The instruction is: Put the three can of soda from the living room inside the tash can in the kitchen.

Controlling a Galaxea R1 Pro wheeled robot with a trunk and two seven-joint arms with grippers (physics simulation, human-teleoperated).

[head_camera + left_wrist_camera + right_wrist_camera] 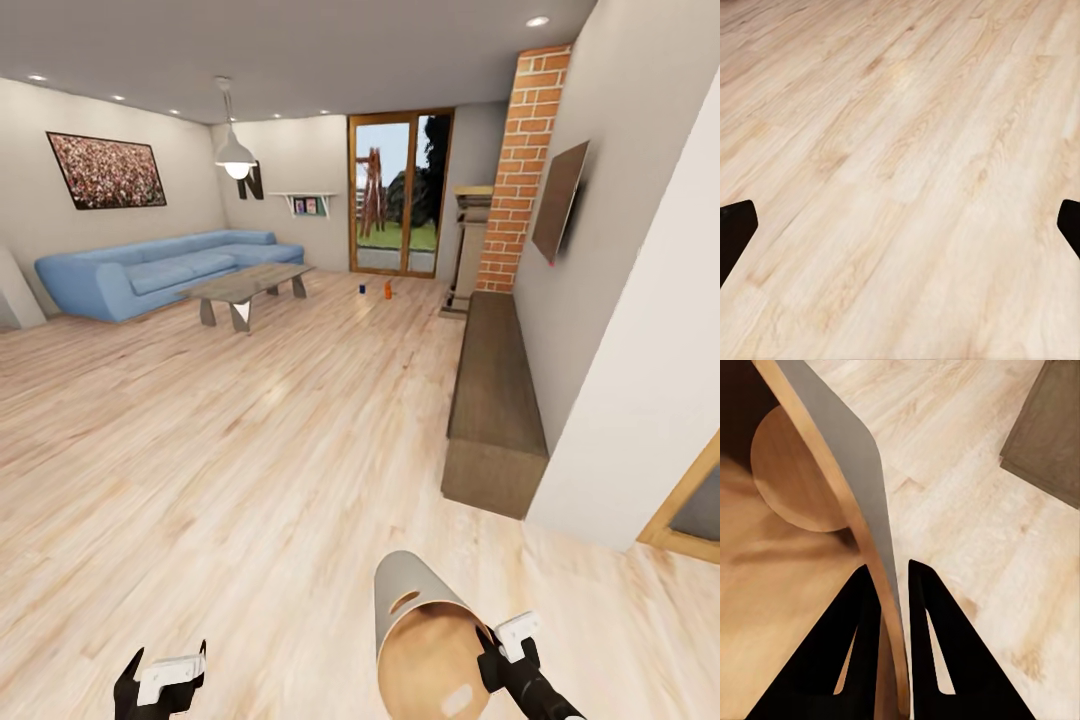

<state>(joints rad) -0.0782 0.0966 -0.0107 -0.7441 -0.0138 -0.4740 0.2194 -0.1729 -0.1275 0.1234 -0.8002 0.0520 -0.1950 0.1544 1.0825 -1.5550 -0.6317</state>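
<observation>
We stand in the living room (250,400), facing the glass doors (400,195). Two soda cans stand on the plank floor far ahead, just in front of those doors: an orange can (388,290) and, just beside it on its left, a smaller dark one that we take for the blue can (363,289). Both look upright, long axis vertical, though they are too small here to be sure. We cannot find a third can in these frames.

Key relation: the cans lie straight ahead and well apart from both grippers, roughly in line with the right arm. We judge that the base must cross the room before any reach.

Right gripper (894,585): narrow, its two fingers pinching the wall of the tash can (425,625) at the rim, one finger inside, one outside. The bin is carried tilted, its open mouth turned toward the head camera, its brown inside showing.

Left gripper (165,680): held low over bare floor, touching nothing. In the left wrist view its fingertips (735,232) sit at opposite edges, so we read it as wide apart and empty. We judge it the free hand for picking.
</observation>
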